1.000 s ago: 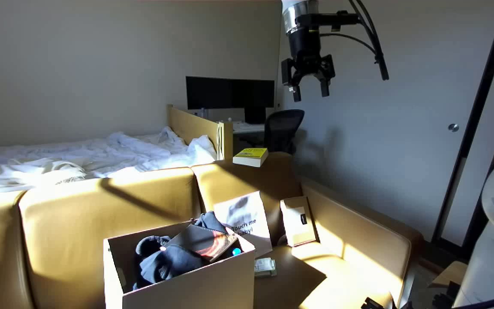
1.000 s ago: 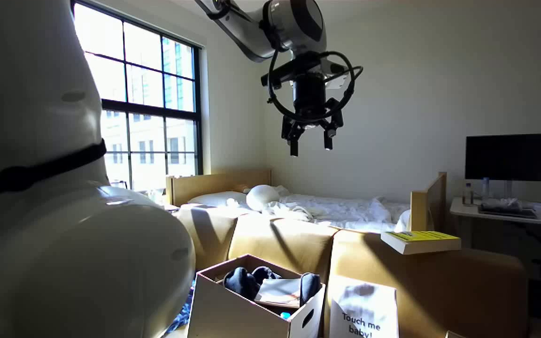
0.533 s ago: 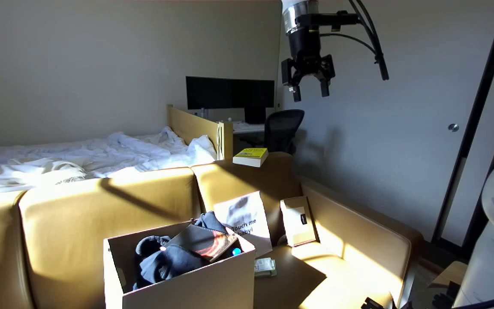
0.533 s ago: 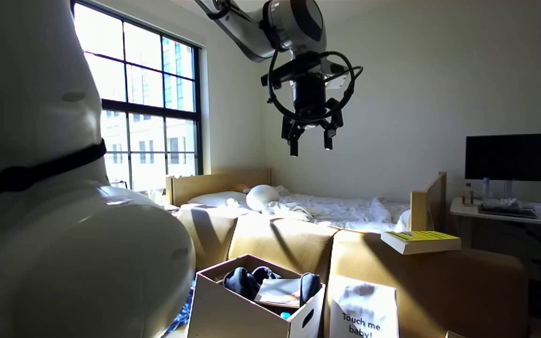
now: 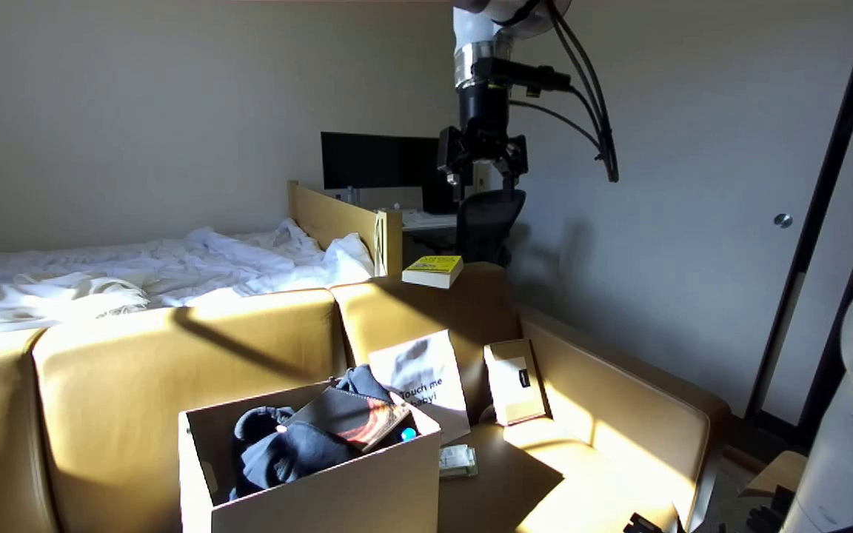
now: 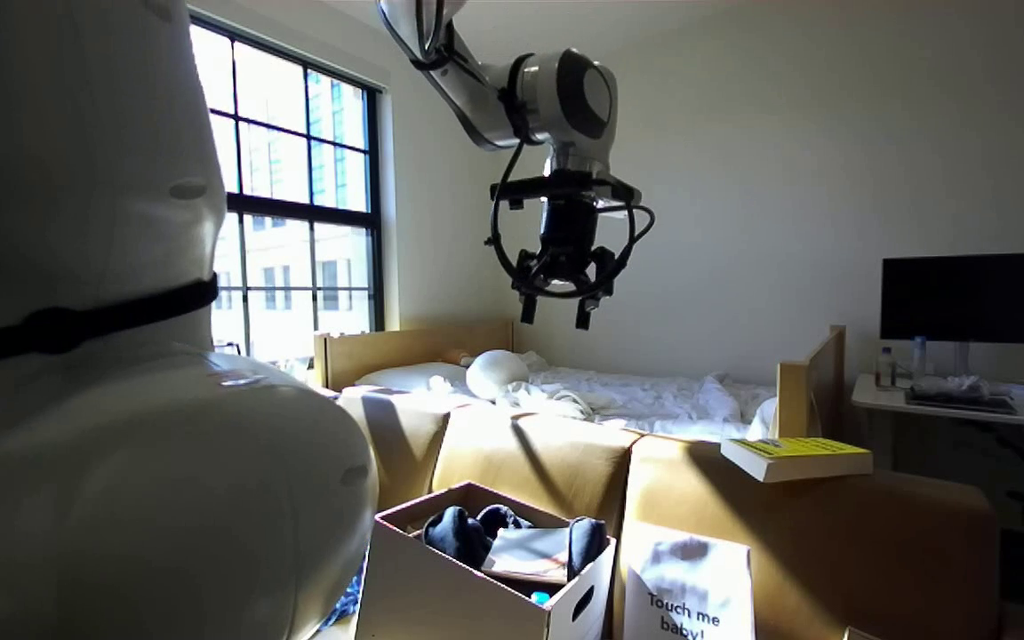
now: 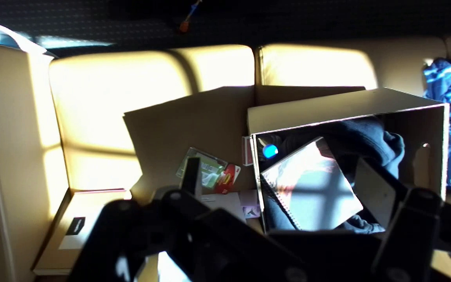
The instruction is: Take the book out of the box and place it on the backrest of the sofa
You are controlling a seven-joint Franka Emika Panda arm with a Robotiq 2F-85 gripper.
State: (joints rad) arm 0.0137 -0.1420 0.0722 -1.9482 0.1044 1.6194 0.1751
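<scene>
In an exterior view, from the left, the white-sheeted bed (image 5: 138, 274) lies behind the tan-yellow sofa (image 5: 108, 392), whose padded backrest (image 5: 249, 326) runs across in sections. The box (image 5: 338, 496), pale outside and open at the top, stands on the sofa seat. Dark cloth (image 5: 289, 459) is bunched inside it, and on that lies the spiral-bound book (image 5: 349, 414), tilted and askew to the walls. It is thin; its cover looks dark from here, with a red-orange swirl towards one end. In the wrist view sunlight bleaches the cover nearly white, a cross-shaped shadow falls over it, and the binding shows along one edge. A bright blue round thing (image 5: 409, 434) sits at the right end of the box. Just beside the box leans a white panel (image 5: 419, 370) reading "Touch me baby!". Higher up, the yellow-covered book (image 5: 432, 271) lies flat on top of the backrest: lettering too small to read, thick white page block. The tool (image 6: 556, 320) hangs well above the sofa, its two fingers well apart. Furthest right, a flat rectangular case (image 5: 512, 392) leans in the corner by the armrest (image 5: 619, 400).
</scene>
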